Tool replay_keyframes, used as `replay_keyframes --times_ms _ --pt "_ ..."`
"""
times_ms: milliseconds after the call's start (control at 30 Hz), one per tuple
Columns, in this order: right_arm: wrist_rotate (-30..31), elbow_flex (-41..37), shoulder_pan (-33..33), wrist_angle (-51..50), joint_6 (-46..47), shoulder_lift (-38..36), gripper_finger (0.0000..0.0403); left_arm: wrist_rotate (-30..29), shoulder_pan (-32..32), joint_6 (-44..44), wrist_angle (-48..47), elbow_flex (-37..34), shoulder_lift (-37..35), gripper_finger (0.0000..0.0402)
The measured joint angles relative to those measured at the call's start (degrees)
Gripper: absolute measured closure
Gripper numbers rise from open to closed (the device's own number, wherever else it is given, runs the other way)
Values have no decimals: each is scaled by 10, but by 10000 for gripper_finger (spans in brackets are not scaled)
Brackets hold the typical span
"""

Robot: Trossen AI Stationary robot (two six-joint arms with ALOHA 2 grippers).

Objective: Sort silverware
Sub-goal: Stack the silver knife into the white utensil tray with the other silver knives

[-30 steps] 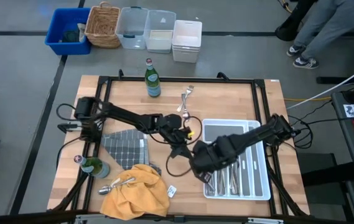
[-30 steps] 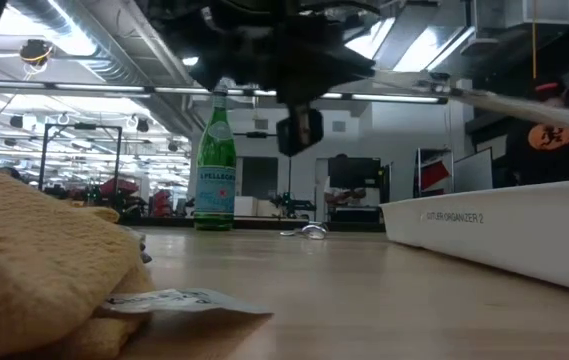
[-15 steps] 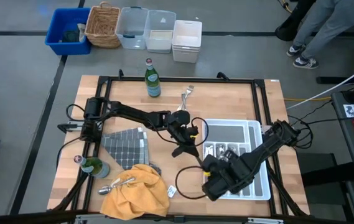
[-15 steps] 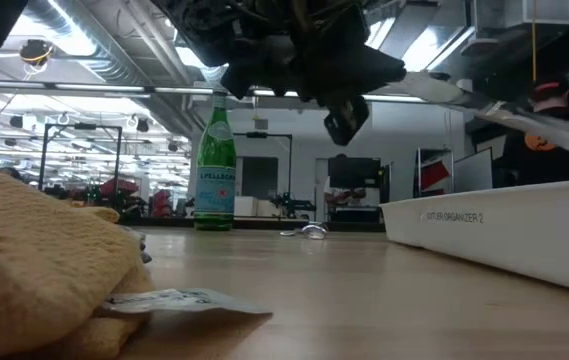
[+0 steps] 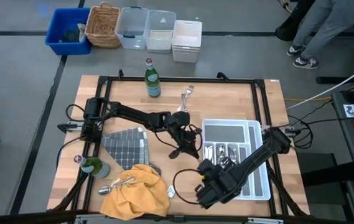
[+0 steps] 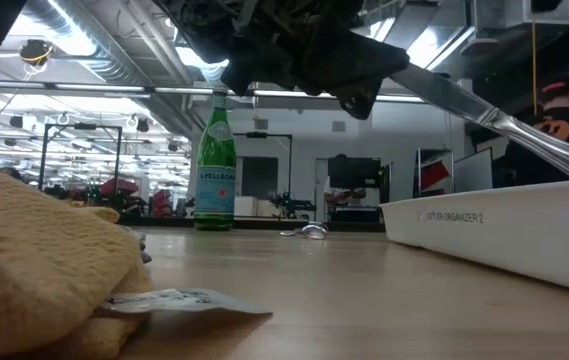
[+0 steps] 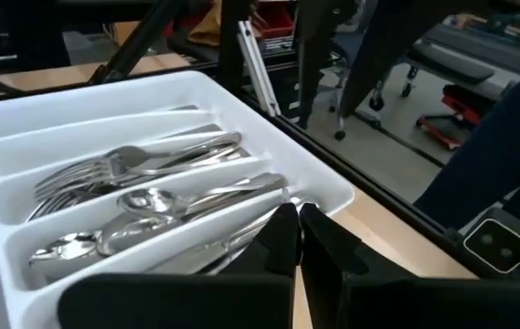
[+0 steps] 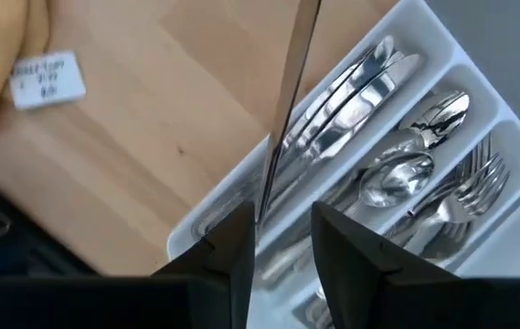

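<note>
The white tray at the table's right holds sorted silverware: forks, spoons and knives, each kind in its own slot. My right gripper hangs over the tray's near left corner, part open with nothing in its grip. My left gripper, just left of the tray and pointing at it, is shut on a knife, which in the low view slants down toward the tray. A fork and a spoon lie at the far middle. More spoons lie by the yellow cloth. My left gripper pinches the knife near one end between its two fingers, which point nearly level. The knife is seen edge-on and sticks out past the fingers over the tray's near left corner. It is lifted clear, its free end lower. The fingers hide which end is held.
Two green bottles stand on the table, one at the far edge and one at the near left. A dark mat lies left of centre. A paper tag lies by the cloth. Bins and a basket stand beyond the table.
My right gripper has moved, empty, toward the table's near edge and sunk a little. It has turned, and the knife in my left gripper now slants down toward the tray. My left gripper has rolled about its own axis and edged toward the tray, still shut.
</note>
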Motion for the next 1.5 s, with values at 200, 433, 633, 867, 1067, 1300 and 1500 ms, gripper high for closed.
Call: replay_keyframes --times_ms 200,433,633,867,1067,1300,1500 --pt "46 0 -8 0 33 11 292 -1 -8 4 0 0 0 401" --pt "57 0 -42 0 14 11 292 -3 -23 4 0 0 0 401" --pt "-22 0 -74 0 -28 7 292 -3 -28 4 -1 0 0 401" --pt "-61 0 -74 21 -46 7 292 -3 -28 -7 0 0 0 401" --pt "-29 0 -67 47 -48 8 292 -3 -29 -7 1 0 0 401" --pt "-2 0 -67 39 -48 9 292 -3 -37 -7 2 0 0 401" --pt "9 0 -67 67 -48 9 292 -3 -38 -7 3 0 0 401"
